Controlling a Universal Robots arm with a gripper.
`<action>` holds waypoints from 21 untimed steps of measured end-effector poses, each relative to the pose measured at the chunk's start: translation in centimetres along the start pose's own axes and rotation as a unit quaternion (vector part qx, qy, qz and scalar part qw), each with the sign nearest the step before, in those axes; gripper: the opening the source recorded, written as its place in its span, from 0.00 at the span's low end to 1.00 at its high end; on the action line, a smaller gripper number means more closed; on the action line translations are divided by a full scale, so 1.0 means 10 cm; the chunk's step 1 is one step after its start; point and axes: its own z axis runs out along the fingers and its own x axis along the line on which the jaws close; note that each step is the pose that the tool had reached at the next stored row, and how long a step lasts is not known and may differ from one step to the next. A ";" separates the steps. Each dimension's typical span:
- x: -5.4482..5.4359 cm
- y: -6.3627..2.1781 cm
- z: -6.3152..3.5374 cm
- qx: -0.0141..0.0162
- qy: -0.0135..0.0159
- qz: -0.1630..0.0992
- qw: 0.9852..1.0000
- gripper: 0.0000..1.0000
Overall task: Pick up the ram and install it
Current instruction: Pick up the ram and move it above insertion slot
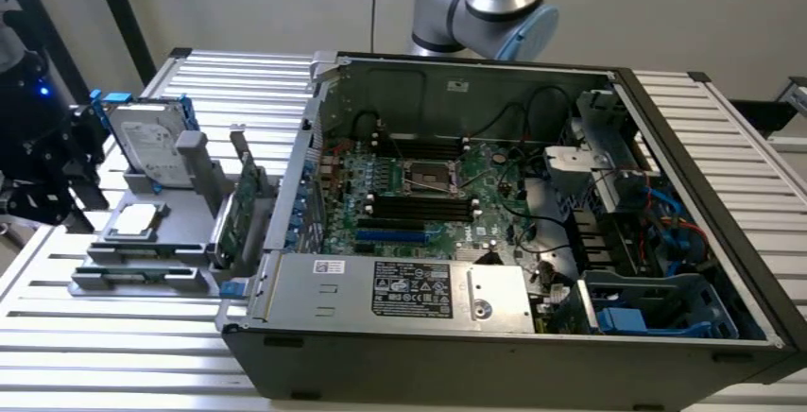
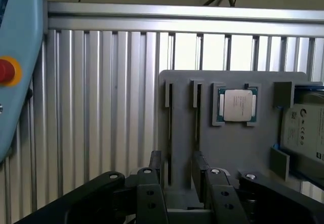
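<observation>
While the pincer (image 2: 177,159) hangs open and empty over the grey holder (image 2: 233,150) — the ram (image 2: 169,127) sits slotted edge-on.

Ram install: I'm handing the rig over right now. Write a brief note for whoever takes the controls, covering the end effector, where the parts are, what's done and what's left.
The end effector is open and holds nothing. It hangs over the flat grey parts holder, with one of the holder's two narrow slots showing between its fingers.
The thin green ram stick seems to stand edge-on in that slot, ungripped.
In the open dark metal computer case, the long black motherboard slots look unfilled.
Done: end effector lined up over the holder.
Left: the pick and the install.
</observation>
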 end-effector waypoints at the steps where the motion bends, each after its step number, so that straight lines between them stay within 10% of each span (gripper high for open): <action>1: 0.00 -0.001 0.019 0.000 0.000 -0.001 1.000 0.38; 21: 0.00 -0.006 0.271 0.000 0.000 -0.006 1.000 0.38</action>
